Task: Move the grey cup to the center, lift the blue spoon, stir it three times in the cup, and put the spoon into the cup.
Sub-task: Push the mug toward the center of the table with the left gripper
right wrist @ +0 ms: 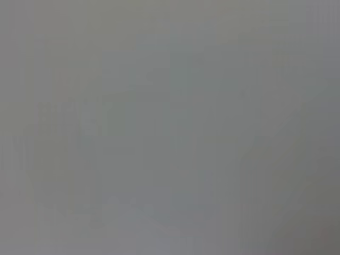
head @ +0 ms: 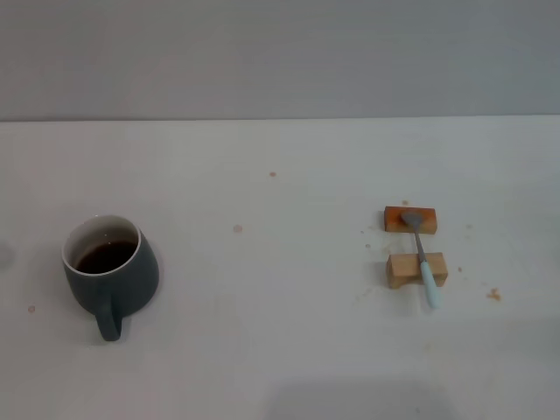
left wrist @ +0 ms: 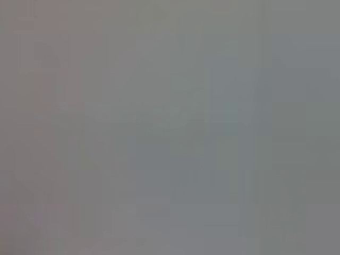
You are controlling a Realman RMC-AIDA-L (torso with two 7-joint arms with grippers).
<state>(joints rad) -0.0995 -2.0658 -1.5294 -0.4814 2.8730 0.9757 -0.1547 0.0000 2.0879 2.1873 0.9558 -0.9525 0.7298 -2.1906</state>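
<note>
- I see the grey cup point(head: 111, 271) upright at the table's left, handle towards me, with dark brown liquid inside its white interior.
- The blue spoon point(head: 420, 254) lies well to the right, bowl away from me, its pale blue handle nearer me.

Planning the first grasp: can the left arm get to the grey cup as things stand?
Probably yes. The grey cup stands alone on the robot's left side of the table, handle toward the robot, nothing beside it. The blue spoon on its wooden blocks lies far right. Neither arm shows in any view.
</note>
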